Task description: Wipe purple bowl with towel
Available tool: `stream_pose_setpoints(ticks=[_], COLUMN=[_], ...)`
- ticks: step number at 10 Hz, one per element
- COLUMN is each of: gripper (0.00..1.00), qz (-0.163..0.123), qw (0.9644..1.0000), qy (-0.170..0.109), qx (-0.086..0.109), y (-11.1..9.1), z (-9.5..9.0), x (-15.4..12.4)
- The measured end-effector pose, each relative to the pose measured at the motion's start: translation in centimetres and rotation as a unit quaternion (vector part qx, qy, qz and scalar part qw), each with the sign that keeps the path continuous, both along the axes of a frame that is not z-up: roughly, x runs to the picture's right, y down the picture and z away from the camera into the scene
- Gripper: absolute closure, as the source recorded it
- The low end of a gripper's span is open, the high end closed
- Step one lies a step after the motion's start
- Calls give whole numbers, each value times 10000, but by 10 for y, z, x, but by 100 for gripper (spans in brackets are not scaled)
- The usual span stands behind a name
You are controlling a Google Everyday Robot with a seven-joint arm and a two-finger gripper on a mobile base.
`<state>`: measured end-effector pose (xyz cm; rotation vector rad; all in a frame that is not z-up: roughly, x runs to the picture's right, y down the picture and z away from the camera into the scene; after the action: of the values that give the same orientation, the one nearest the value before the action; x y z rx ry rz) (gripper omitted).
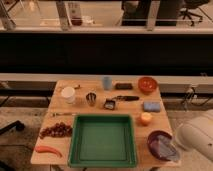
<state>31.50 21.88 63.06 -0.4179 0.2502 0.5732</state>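
**A:** Where's the purple bowl (pixel 156 141)?

**B:** Near right corner of the bench (pixel 131 111), just left of the gripper (pixel 174 147). The pale gripper partly covers it. I cannot tell the gripper's state.

**A:** Handling?

**B:** The bowl is probably light and slick and may skid.

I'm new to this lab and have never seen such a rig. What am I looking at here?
One camera looks down on a wooden table; where it is mounted is unknown. The white rounded shape at lower right is the robot's arm. Its gripper, a two-finger hand, is the pale grey-blue shape over the purple bowl. Whether it holds anything I cannot tell. Also there: a large green plastic tray, an orange bowl, a blue sponge, a white cup.
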Motion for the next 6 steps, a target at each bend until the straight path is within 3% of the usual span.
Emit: stream_pose_setpoints(ticks=[4, 6], gripper=[100, 100], qz=[57, -9], qw=[9999, 10000], qy=[145, 66], qx=[-24, -26], y=[-28, -28], z=[38, 38], x=[11, -1])
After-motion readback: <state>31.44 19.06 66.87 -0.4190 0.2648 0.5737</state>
